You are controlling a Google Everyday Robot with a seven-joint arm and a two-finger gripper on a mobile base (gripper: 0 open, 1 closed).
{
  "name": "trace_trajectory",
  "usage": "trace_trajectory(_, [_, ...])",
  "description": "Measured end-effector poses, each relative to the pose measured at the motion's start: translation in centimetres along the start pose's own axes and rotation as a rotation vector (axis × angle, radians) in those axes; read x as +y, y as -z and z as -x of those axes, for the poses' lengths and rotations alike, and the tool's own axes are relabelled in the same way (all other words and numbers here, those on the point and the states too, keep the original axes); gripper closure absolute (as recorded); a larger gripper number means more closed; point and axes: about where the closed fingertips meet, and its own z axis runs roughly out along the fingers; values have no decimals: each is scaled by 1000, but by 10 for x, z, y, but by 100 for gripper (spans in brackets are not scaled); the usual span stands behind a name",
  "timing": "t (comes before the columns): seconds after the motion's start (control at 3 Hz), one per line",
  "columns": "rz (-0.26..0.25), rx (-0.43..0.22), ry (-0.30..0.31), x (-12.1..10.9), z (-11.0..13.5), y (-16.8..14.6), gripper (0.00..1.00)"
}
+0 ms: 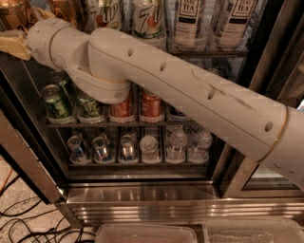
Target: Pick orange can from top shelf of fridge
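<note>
Tool (10, 45) at left end of top shelf (204, 53); open or closed: open.
Orange can (13, 14) stands just above tool; risk: a low approach may clip the shelf edge or tip the can.

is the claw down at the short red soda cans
No, the claw is up at far left by the top shelf, above the red soda cans.
</note>
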Motion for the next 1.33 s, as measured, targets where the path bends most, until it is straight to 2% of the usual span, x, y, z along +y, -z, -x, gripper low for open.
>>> trace_trajectory(0.67, [20, 3, -3, 8, 4, -19, 23])
trace_trajectory(1.0, [20, 3, -3, 8, 5, -19, 41])
trace_trajectory(1.33, [20, 3, -3, 8, 5, -19, 65])
